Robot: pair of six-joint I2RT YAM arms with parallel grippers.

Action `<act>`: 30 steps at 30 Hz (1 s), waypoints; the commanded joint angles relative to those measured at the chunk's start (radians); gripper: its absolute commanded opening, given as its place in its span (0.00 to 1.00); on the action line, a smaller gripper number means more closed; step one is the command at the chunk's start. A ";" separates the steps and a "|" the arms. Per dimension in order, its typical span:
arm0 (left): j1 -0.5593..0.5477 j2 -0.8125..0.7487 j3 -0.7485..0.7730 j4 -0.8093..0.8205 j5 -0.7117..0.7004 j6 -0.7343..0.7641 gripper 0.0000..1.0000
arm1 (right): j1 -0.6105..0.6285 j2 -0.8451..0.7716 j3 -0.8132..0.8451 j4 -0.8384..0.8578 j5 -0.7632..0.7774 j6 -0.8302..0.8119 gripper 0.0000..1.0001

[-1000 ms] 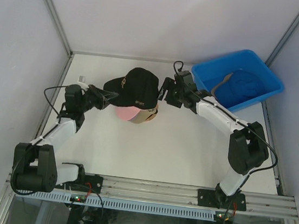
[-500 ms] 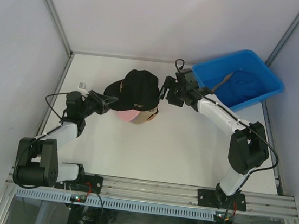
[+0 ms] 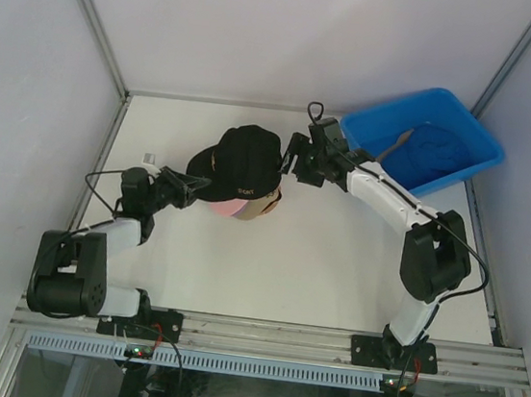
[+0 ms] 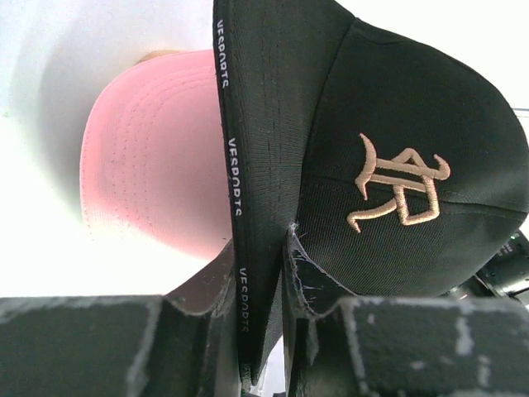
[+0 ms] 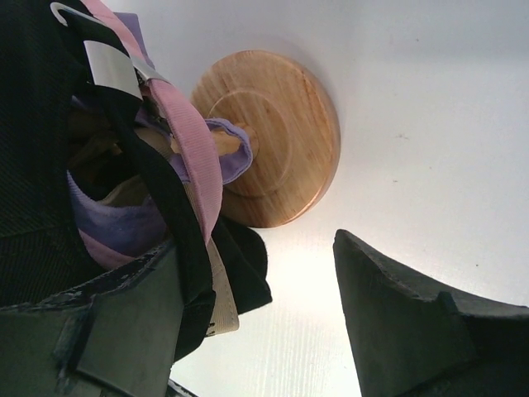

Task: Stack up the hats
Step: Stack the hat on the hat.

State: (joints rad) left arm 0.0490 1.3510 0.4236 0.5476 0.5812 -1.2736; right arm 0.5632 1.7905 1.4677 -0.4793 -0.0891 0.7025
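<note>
**Setting.** White surface (image 3: 336,256), matt, enclosed by pale grey walls (image 3: 296,28) with metal corner posts (image 3: 89,17). A metal rail (image 3: 268,334) along the near edge carries both arm bases.

**Container.** One blue bin (image 3: 478,126), rectangular, at the far right corner of the surface, set at an angle. Contents: one blue cap (image 3: 431,151), crumpled, lying inside.

**Stand.** One wooden stand (image 5: 281,141) with a round base, at mid-surface, well apart from the bin. The right wrist view shows the base from low down.

**Caps on stand.** The stack sits on the stand.
- Black cap (image 3: 246,156): on top, tan embroidered logo on the front, brim pointing left.
- Pink cap (image 3: 224,206): under it, brim showing at the near left.
- Tan cap (image 3: 263,203): edge showing at the near right.
- Purple cap (image 5: 107,223): seen only from below, among the rear straps.

**Left hand** (image 3: 181,188). At the black cap's brim. Its fingers (image 4: 198,322) stand close on either side of the brim's edge. They grip it.

**Right hand** (image 3: 292,160). At the rear of the stack. Its fingers (image 5: 413,322) are spread wide, with bare surface between them. The straps lie against one finger and nothing is gripped.
</note>
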 commanded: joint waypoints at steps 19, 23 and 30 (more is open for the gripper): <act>-0.018 0.204 -0.013 -0.505 -0.195 0.215 0.24 | 0.013 0.036 0.065 -0.081 -0.012 -0.050 0.68; -0.029 0.219 0.008 -0.567 -0.231 0.234 0.26 | 0.005 0.025 0.060 -0.089 -0.011 -0.053 0.68; -0.037 0.206 0.037 -0.678 -0.286 0.260 0.33 | 0.004 0.025 0.048 -0.091 -0.015 -0.056 0.69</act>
State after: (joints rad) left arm 0.0338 1.4704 0.5365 0.3481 0.5877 -1.1618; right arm 0.5613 1.8309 1.5143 -0.5114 -0.0906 0.6872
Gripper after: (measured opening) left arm 0.331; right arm 0.685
